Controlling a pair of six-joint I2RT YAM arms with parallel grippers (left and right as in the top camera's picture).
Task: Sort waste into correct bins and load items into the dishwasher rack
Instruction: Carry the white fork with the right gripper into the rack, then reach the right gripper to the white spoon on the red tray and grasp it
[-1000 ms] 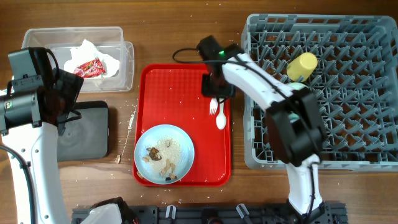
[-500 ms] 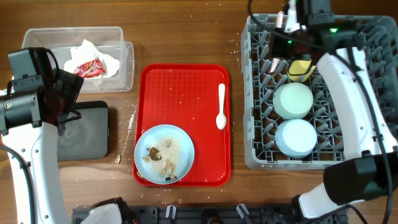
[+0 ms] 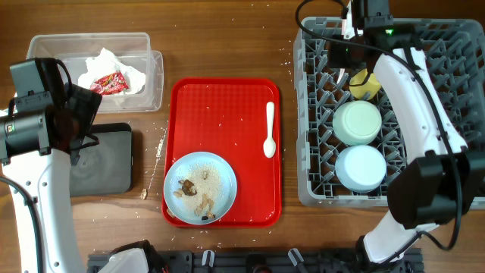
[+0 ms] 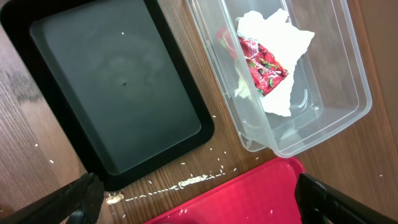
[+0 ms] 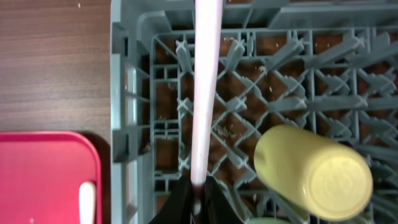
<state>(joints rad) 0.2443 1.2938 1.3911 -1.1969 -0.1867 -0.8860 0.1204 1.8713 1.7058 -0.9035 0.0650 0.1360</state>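
Observation:
My right gripper (image 5: 198, 186) is shut on the white fork (image 5: 205, 74) and holds it over the far-left corner of the grey dishwasher rack (image 3: 447, 114), next to the yellow cup (image 3: 367, 83). The pale green bowl (image 3: 358, 123) and the light blue bowl (image 3: 362, 168) lie upside down in the rack. The white spoon (image 3: 269, 129) lies on the red tray (image 3: 220, 106). The blue plate (image 3: 200, 188) holds food scraps (image 3: 189, 189). The napkin (image 4: 280, 37) and red wrapper (image 4: 261, 62) lie in the clear tub (image 4: 336, 81). My left gripper (image 4: 199, 199) is open and empty beside the black tray (image 4: 112, 81).
Rice-like crumbs (image 3: 161, 144) are scattered on the wooden table between the black tray and the red tray. The left arm's body (image 3: 45, 114) hangs over the table's left side. A dark rail (image 3: 250, 262) runs along the front edge.
My right arm has carried the fork from the red tray over to the rack's far-left corner, uncovering both bowls. The left arm has not moved.

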